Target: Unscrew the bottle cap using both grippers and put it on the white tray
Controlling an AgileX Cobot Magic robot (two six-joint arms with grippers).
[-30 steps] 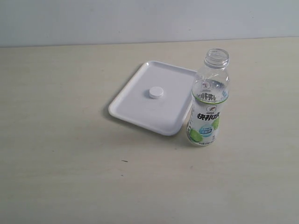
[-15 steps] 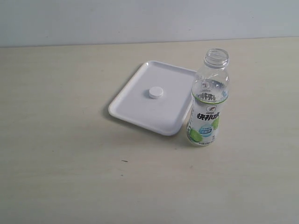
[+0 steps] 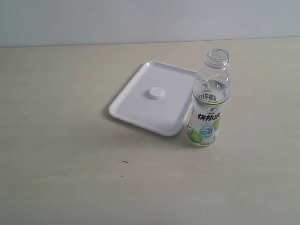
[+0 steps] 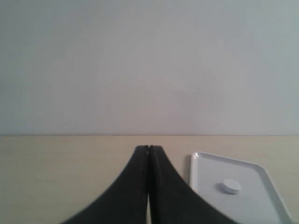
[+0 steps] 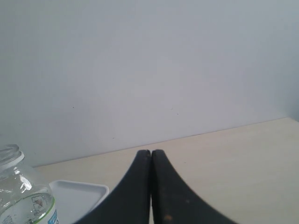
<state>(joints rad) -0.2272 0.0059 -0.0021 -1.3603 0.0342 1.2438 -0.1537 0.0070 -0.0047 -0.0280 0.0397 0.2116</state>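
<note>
Exterior view shows you the bottle cap [image 3: 156, 93] lying flat on the white tray [image 3: 136, 89], with the uncapped bottle [image 3: 208, 108] upright just beside the tray's rim. Your left gripper [image 4: 148, 150] and right gripper [image 5: 151, 153] are both pinched closed on nothing. Any careless arm sweep could topple the open bottle.
</note>
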